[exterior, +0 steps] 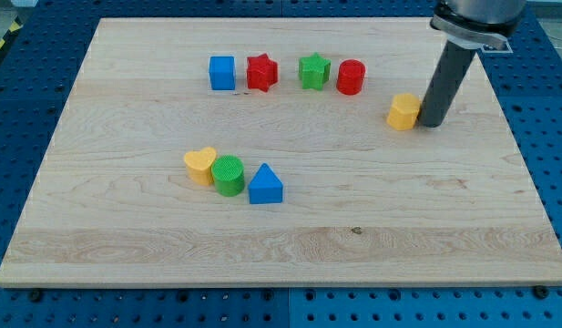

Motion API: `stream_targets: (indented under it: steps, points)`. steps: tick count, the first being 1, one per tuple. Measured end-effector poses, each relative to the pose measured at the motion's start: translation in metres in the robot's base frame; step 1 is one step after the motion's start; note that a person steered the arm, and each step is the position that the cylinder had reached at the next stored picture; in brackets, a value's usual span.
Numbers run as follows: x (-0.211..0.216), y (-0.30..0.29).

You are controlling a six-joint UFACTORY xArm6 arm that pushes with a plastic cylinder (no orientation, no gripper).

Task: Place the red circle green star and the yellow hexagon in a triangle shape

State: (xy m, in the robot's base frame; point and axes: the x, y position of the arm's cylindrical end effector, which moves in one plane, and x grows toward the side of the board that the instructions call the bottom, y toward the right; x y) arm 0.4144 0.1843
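With no claw to report, only our tip [433,123] touching the yellow hexagon [403,111] from the view's right, we risk shoving it into the red circle [351,76] beside the green star [314,70], scattering both.

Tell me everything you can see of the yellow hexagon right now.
The yellow hexagon is a small, chunky, matte block that looks like plastic, lying flat on the wooden board towards the view's upper right. My tip sits right against its right side, apparently touching it. The red circle lies up and to its left, apart from it, with the green star beyond. It looks intact and upright.
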Motion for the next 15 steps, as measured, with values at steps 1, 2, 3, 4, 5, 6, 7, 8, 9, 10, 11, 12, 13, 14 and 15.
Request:
stream_targets:
  steps: [1,2,3,4,5,6,7,8,9,10,11,12,13,14,15]
  points:
    - [0.000,-0.015]
    - [-0.002,-0.027]
    - [-0.012,-0.037]
    - [-0.023,-0.048]
    - [-0.036,-0.057]
    - [-0.049,-0.067]
    - [-0.062,-0.078]
    - [-0.070,-0.090]
    - [-0.072,-0.104]
    - [-0.071,-0.116]
    - [-0.061,-0.116]
    - [-0.057,-0.116]
    - [-0.061,-0.116]
    - [-0.071,-0.118]
    - [-0.080,-0.130]
